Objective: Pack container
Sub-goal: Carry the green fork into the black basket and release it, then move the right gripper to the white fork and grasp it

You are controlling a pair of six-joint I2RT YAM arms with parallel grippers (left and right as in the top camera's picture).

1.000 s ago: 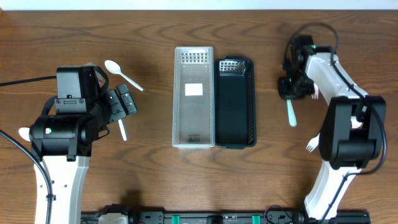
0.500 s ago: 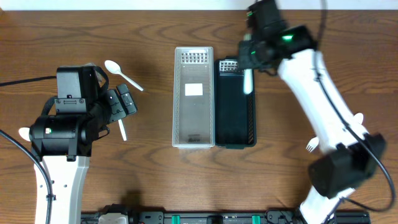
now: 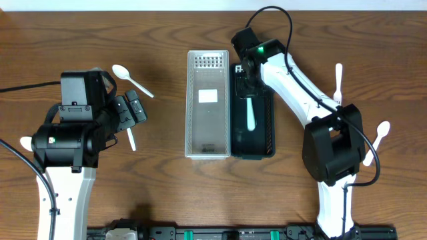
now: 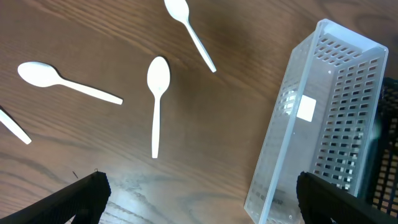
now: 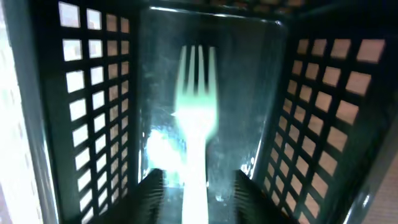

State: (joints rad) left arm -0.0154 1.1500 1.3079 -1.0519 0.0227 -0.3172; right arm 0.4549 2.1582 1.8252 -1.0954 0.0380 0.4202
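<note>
Fork (image 5: 196, 124) is dropping into the black container (image 3: 270, 137) at the centre of the overhead frame, lengthwise, with its tines toward the top of the right wrist picture. The right gripper (image 5: 199, 186) hangs over the container's upper end with its fingers (image 5: 153, 183) parted, one on either side of the handle and clear of it. A clear container (image 3: 190, 100) sits touching the black one's left side, and at far left the left gripper (image 3: 135, 109) is spread wide and empty near white spoons (image 4: 157, 93) on the wooden table (image 3: 167, 193).
</note>
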